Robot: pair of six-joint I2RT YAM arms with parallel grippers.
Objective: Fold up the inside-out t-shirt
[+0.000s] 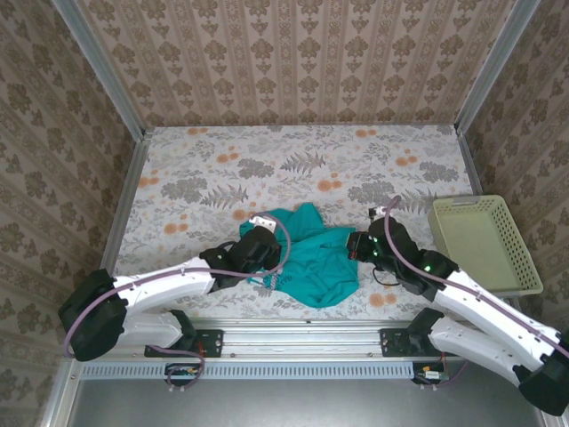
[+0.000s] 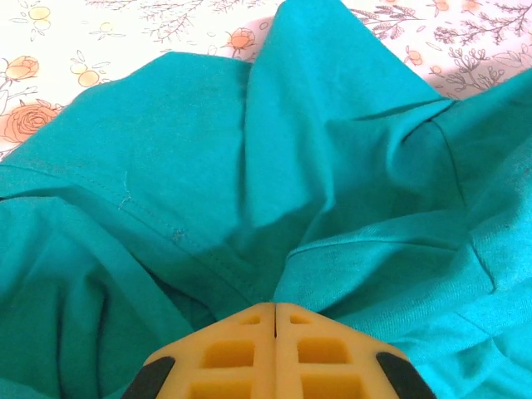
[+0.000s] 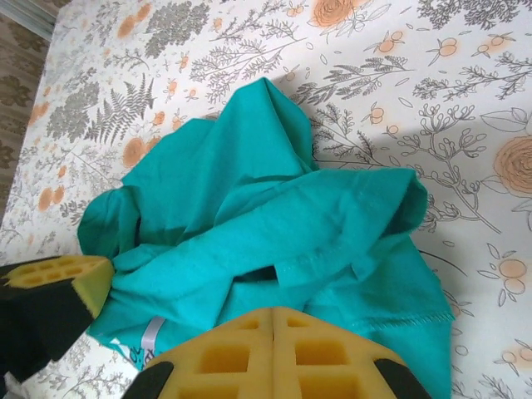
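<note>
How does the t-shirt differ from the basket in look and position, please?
The t-shirt is teal; the basket is pale yellow. The t-shirt lies crumpled in loose folds, while the basket is a rigid, open rectangle. The t-shirt sits near the front middle, between the arms; the basket sits at the table's right edge. Both rest on the flowered table.

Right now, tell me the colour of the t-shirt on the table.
The t-shirt is teal-green; it shows best in the right wrist view.

A floral-print surface point(image 1: 302, 156) carries a crumpled teal t-shirt point(image 1: 322, 265) near its front edge and a pale yellow basket point(image 1: 484, 245) at right.
</note>
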